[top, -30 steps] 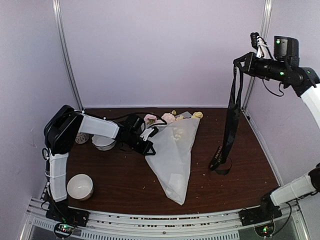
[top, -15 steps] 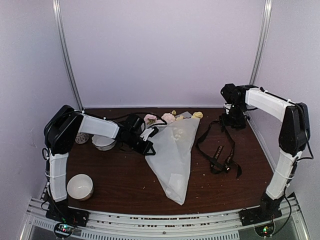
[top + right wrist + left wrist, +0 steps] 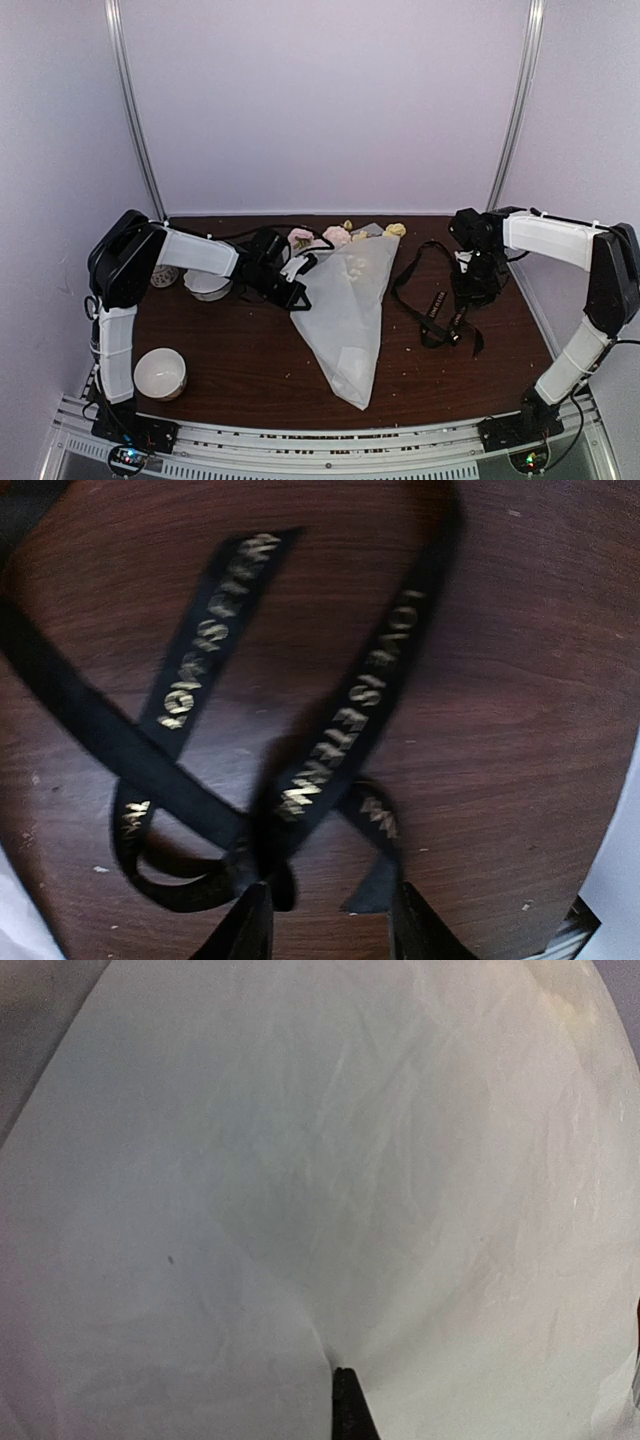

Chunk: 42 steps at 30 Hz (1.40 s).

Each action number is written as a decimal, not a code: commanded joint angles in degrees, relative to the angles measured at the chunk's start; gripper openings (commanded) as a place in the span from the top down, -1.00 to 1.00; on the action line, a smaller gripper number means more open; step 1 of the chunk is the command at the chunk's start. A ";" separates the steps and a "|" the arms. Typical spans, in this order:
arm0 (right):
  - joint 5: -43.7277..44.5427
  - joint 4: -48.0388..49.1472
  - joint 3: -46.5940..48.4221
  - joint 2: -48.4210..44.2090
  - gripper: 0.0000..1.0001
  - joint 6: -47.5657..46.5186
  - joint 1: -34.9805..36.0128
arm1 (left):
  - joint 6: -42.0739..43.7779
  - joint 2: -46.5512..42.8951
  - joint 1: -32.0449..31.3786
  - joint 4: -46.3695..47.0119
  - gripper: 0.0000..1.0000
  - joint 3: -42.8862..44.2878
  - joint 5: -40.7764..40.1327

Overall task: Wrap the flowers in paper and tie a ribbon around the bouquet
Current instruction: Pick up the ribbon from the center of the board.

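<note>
The paper (image 3: pixel 350 310) lies rolled as a white cone, narrow end toward the near edge. The flowers (image 3: pixel 335 236), pink and yellow blooms, peek out at its wide far end. My left gripper (image 3: pixel 292 282) is shut on the paper's left edge. In the left wrist view the paper (image 3: pixel 320 1160) fills the frame above one dark fingertip (image 3: pixel 350 1405). The black ribbon (image 3: pixel 432 305) lies loose in loops on the table, right of the cone. My right gripper (image 3: pixel 468 298) hovers low over it. In the right wrist view the fingers (image 3: pixel 248 928) stand apart around the ribbon (image 3: pixel 340 730) and its pale lettering.
A white bowl (image 3: pixel 160 372) sits at the near left, and another bowl (image 3: pixel 207 285) stands behind my left forearm. Walls close in the brown table (image 3: pixel 240 350) on three sides, with metal posts (image 3: pixel 135 110) in the back corners.
The right gripper held the ribbon high a second ago. It let go, the ribbon dropped into loops on the table, and the arm came down over it. The left arm stayed put.
</note>
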 commanded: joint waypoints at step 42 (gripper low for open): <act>-22.70 31.44 47.26 -24.59 1.00 -6.62 -7.59 | 2.27 1.01 0.47 -2.33 1.00 1.63 -0.88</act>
